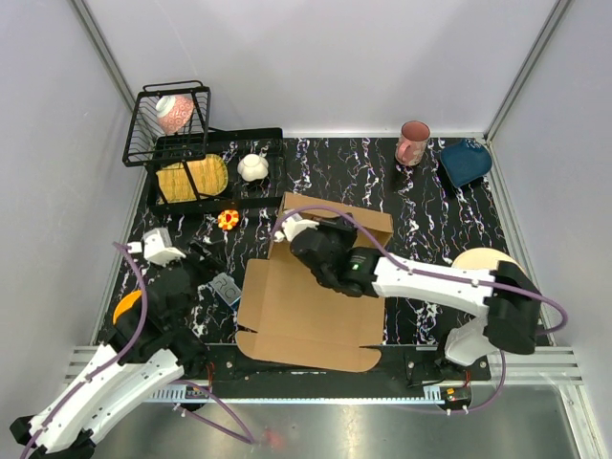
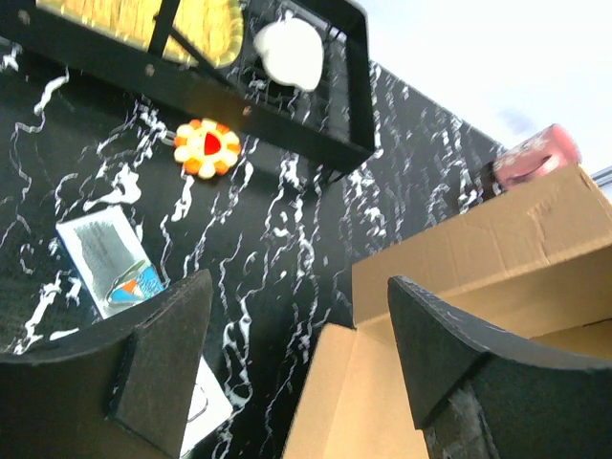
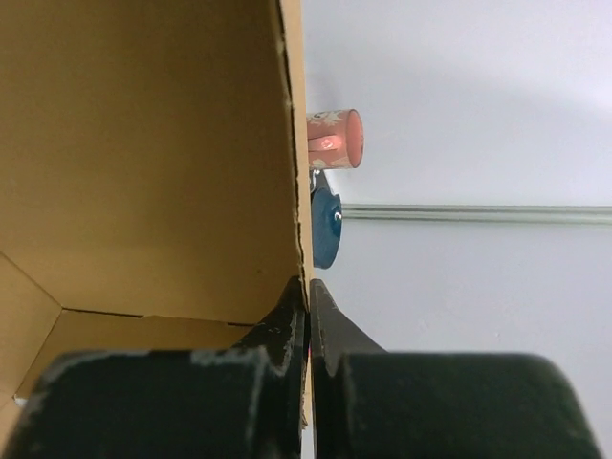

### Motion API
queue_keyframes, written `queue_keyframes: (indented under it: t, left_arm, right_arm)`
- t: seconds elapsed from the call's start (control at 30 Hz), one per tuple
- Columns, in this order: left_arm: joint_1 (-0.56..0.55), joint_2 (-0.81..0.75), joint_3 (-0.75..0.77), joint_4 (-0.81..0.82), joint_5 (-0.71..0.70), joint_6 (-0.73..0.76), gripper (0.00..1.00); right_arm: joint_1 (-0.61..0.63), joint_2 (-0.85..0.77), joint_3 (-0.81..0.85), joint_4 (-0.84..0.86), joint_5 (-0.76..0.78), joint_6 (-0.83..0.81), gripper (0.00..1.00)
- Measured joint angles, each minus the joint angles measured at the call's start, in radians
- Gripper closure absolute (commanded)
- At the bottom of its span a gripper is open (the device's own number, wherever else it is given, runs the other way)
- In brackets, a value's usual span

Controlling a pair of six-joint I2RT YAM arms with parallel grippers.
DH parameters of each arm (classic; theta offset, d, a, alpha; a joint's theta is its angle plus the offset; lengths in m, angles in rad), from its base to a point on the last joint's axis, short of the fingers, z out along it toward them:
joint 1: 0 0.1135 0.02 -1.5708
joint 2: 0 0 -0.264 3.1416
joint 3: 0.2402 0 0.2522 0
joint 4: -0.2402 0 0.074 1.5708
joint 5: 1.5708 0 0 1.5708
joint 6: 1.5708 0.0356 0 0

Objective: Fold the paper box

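The box (image 1: pixel 296 320) lies half folded at the centre of the top view, and the right gripper (image 3: pixel 308 304) is clamped on the thin edge of an upright panel. To fold cleanly it should swing that panel slowly about its crease without dragging the sheet, while the left gripper (image 2: pixel 298 292), jaws apart and empty at centre left, could pin the base.

The paper box (image 1: pixel 306 311) is plain brown, no print. Table (image 1: pixel 430 220) is black w/ white squiggly lines. Far right: pink cup (image 1: pixel 413 142) w/ pale marks, dark blue dish (image 1: pixel 466 161). Far left: black wire basket (image 1: pixel 167 124), yellow stripy thing (image 1: pixel 191 178), white round thing (image 1: pixel 252 167), red & orange flower toy (image 1: pixel 229 220). My left arm (image 1: pixel 105 387) & right arm (image 1: pixel 430 279) are white & black, w/ purple cables (image 1: pixel 330 209).
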Motion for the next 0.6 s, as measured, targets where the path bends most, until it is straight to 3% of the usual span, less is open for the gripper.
queue_keyframes:
  t: [0.1, 0.23, 0.4, 0.6]
  left_arm:
    - [0.000, 0.029, 0.083, -0.001, -0.006, 0.019, 0.23]
    - [0.000, 0.050, 0.204, 0.019, -0.019, 0.051, 0.23]
    - [0.000, 0.050, 0.298, 0.066, -0.042, 0.102, 0.23]
    - [0.000, 0.040, 0.314, 0.074, -0.052, 0.116, 0.24]
  right_arm:
    - [-0.011, -0.077, 0.027, -0.055, -0.006, 0.042, 1.00]
    - [-0.109, -0.159, 0.173, -0.262, -0.080, 0.226, 1.00]
    - [-0.398, -0.247, 0.248, -0.473, -0.299, 0.576, 1.00]
    - [-0.764, -0.301, 0.165, -0.594, -0.710, 0.922, 1.00]
